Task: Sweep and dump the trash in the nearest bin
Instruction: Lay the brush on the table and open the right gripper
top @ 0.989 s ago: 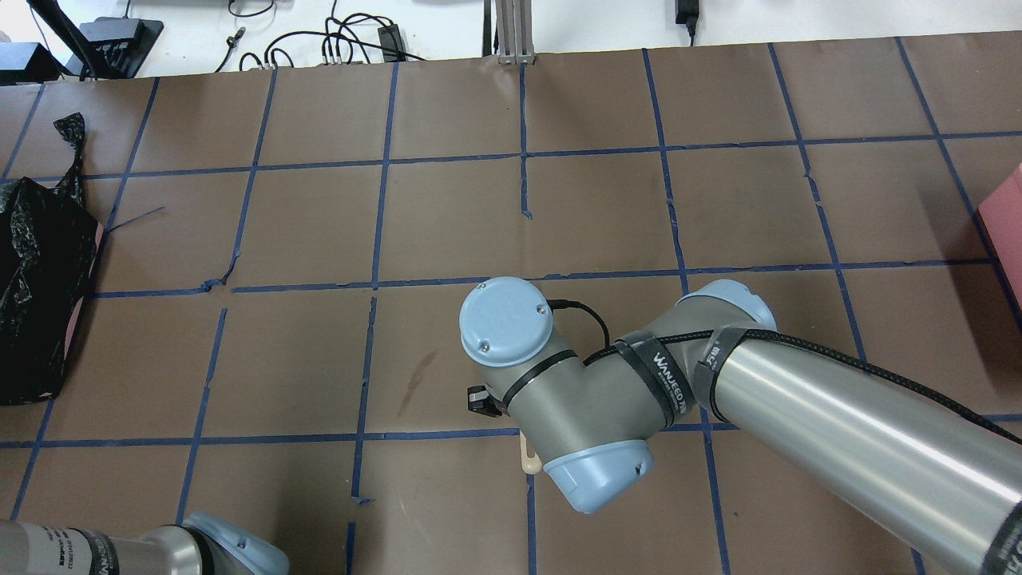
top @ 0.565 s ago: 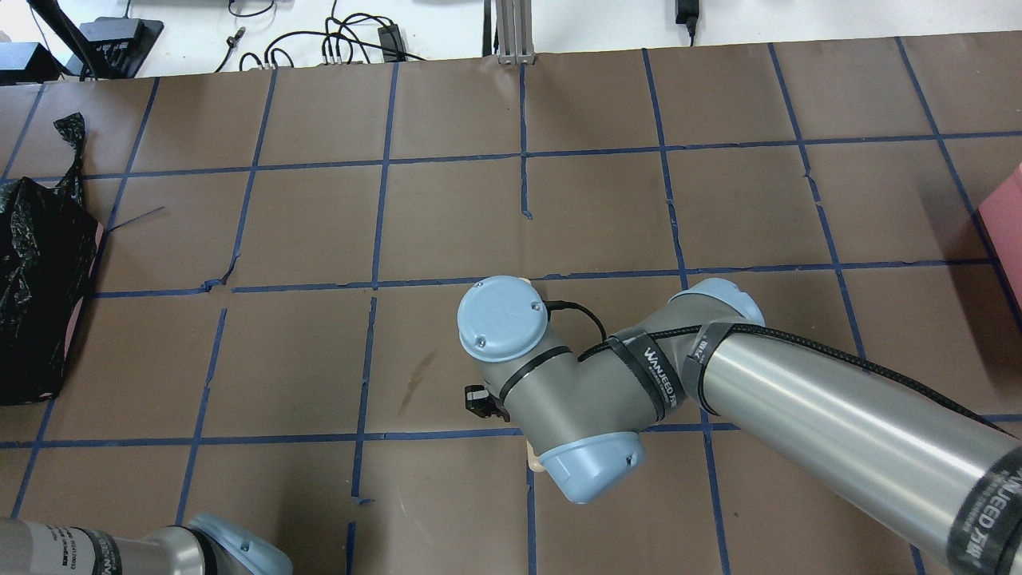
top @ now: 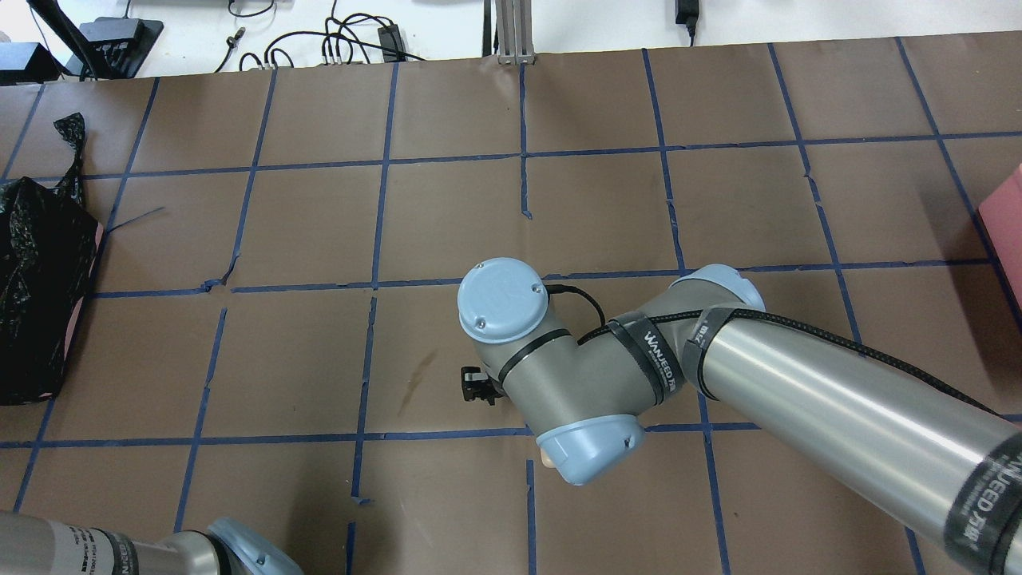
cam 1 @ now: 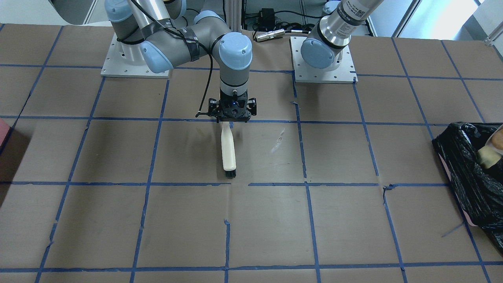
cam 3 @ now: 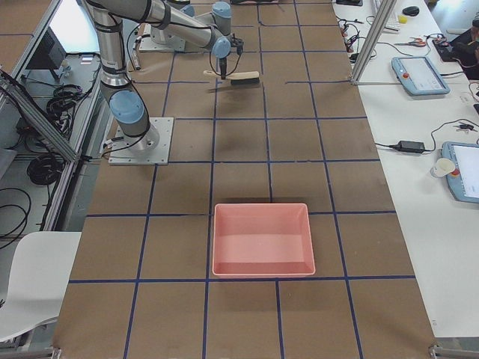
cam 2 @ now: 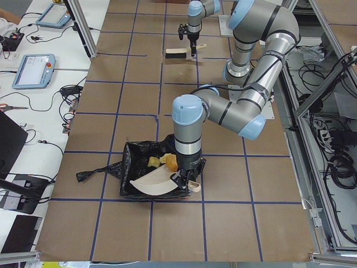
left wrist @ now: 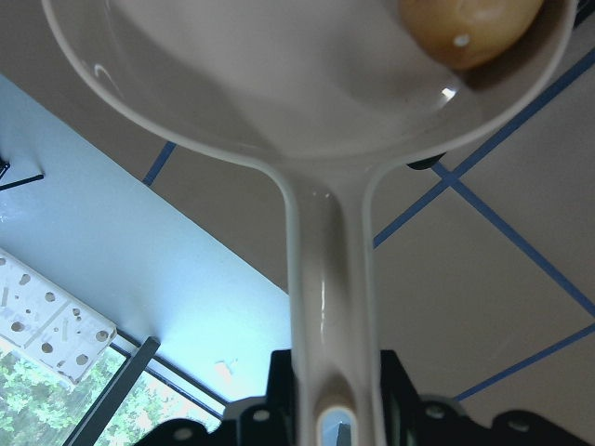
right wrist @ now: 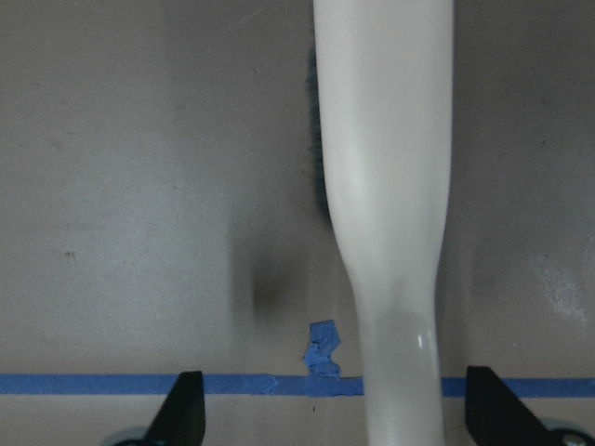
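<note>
From the front, the right gripper [cam 1: 232, 119] sits over the long white plastic brush with dark bristles [cam 1: 228, 151] in the middle of the brown table [cam 1: 353, 220]. The bin with the crinkly black bag [cam 1: 467, 184] is far off at the edge.

From the left end, the left gripper [cam 2: 187, 180] tips the cream plastic dustpan [cam 2: 153, 183] over the bin. A yellow chunk [cam 2: 153, 162] and an orange-brown piece [cam 2: 172, 162] show there.

The left wrist camera shows it squeezing the pan's handle, with a tan lump [left wrist: 469, 28] in the pan.

The right wrist camera shows the fingers [right wrist: 181, 413] wide apart, not touching the brush.

Sweeping looks done, and the dumping looks nearly done
</note>
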Available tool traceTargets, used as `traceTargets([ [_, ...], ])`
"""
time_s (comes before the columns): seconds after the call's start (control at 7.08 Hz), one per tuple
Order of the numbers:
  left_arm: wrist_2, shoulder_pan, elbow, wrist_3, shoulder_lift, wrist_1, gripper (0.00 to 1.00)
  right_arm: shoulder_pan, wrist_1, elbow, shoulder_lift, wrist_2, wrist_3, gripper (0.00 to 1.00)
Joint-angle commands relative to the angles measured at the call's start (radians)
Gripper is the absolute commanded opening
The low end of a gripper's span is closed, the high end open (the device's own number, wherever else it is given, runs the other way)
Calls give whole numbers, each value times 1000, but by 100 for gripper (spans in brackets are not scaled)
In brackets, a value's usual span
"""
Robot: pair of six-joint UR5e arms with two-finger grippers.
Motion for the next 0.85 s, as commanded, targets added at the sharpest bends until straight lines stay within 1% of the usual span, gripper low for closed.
traceTargets([
  [0.0, 62, -50, -2, -27, -2, 35, 2, -60, 3, -51, -18, -5, -102, 100],
  [0.14, 63, -50, 0, -29, 0, 36, 2, -94, 29, -111, -21, 7, -133, 100],
  [0.28, 57, -50, 10, -14, 1, 45, 2, -123, 105, -154, -24, 7, -179, 98],
  [0.42, 43, -52, 18, -9, 15, 30, 2, -146, 194, -208, -47, 7, -196, 97],
  [0.57, -26, -56, 19, -11, 43, 24, 2, -204, 316, -286, -67, 10, -260, 97],
  [0.71, -49, -56, 30, -12, 64, 0, 2, -256, 438, -378, -79, 12, -304, 97],
])
